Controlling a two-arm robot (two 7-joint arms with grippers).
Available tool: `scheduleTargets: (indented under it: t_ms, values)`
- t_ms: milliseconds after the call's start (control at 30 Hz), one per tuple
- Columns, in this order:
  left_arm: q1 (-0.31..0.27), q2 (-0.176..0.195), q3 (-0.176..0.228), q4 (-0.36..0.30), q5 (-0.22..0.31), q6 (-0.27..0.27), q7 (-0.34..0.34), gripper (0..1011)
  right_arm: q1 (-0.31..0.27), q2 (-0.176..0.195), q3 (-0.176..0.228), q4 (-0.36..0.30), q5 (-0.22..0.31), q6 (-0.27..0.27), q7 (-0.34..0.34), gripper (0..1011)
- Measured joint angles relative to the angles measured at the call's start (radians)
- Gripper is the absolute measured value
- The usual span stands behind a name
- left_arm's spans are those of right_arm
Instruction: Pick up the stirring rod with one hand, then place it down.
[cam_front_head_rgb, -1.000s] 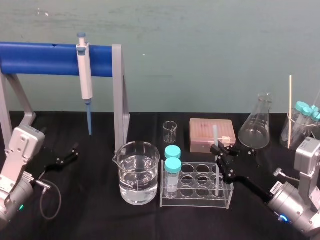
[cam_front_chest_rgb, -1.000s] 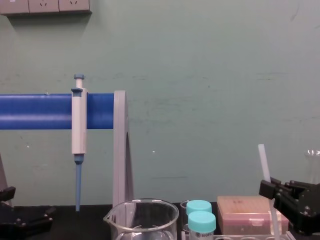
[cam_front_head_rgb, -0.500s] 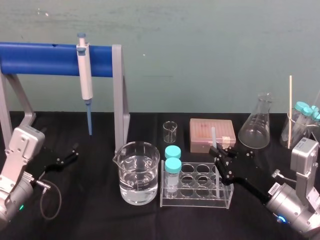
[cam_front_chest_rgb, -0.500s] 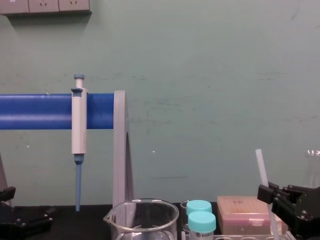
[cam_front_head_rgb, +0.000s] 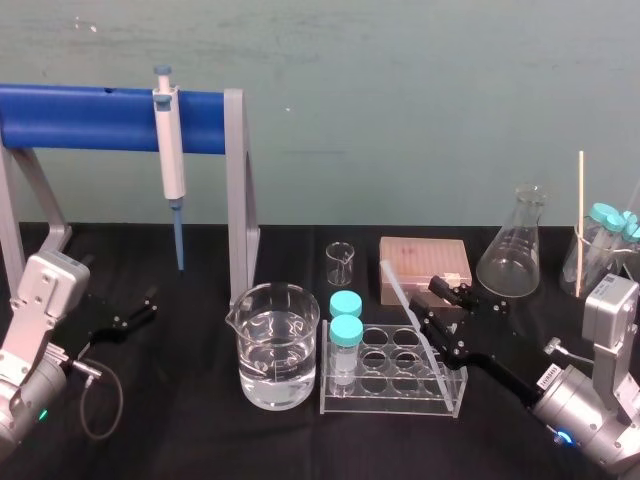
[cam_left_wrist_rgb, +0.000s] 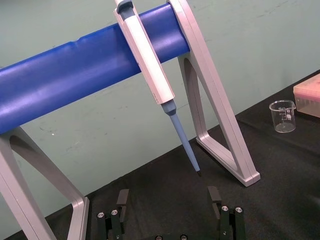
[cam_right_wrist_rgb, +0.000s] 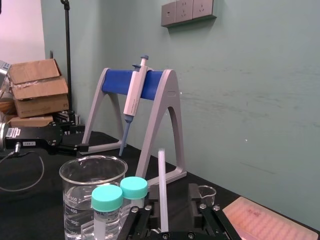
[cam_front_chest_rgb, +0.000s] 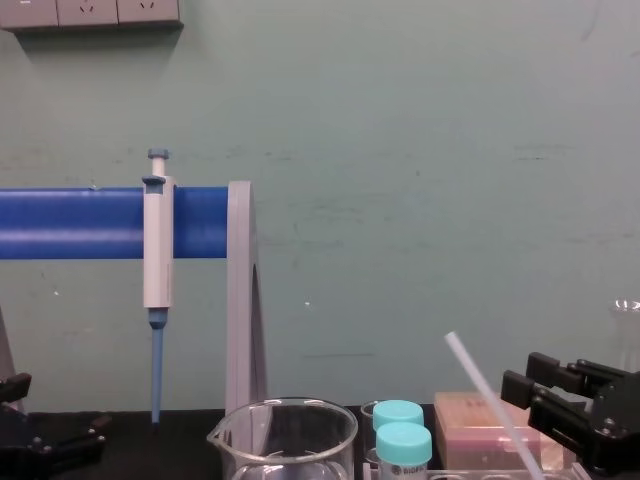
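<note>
Head view, right gripper (cam_front_head_rgb: 446, 301): I see it low over the right end of the clear rack (cam_front_head_rgb: 390, 404), reaching in from the right side.
Jaws: apart. In the right wrist view the rod stands in the gap between them right up by the left finger, with room only on its right side, so I read no clamp on it.
Rod (cam_front_head_rgb: 411, 319): its foot is down in the rack at the right end, though I cannot tell which hole. It leans steeply, with its top out toward the robot's left, and the chest view shows the same slant.
Near the rack: two capped tubes (cam_front_head_rgb: 346, 318) stand in its left end, well apart from the rod. A beaker (cam_front_head_rgb: 275, 345) of water sits just beside the rack, and a pink box (cam_front_head_rgb: 425, 268) is behind it.
Left gripper (cam_front_head_rgb: 134, 313): parked on the table far left, near the blue stand with the pipette (cam_front_head_rgb: 170, 150). Its jaws are apart and hold nothing.
Step in hand: my judgement is that this is the put-down, with the rod's weight on the rack and not on the gripper.
Next move: I would draw the right gripper straight back and up, keeping the jaws wide so neither finger brushes the rod. It looks lightly propped, and a nudge could tip it out or drag the rack.
</note>
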Motion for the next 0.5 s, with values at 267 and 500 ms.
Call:
scheduleTargets:
  t_ms: [267,500]
  values:
    - [0.0,0.0,0.0,0.0,0.0,0.0,0.0,1000,0.0,0.001,0.0,0.0,0.001,0.0,0.001,599]
    - [0.0,0.0,0.0,0.0,0.0,0.0,0.0,1000,-0.003,-0.002,0.02,-0.025,0.0,0.002,-0.026,830]
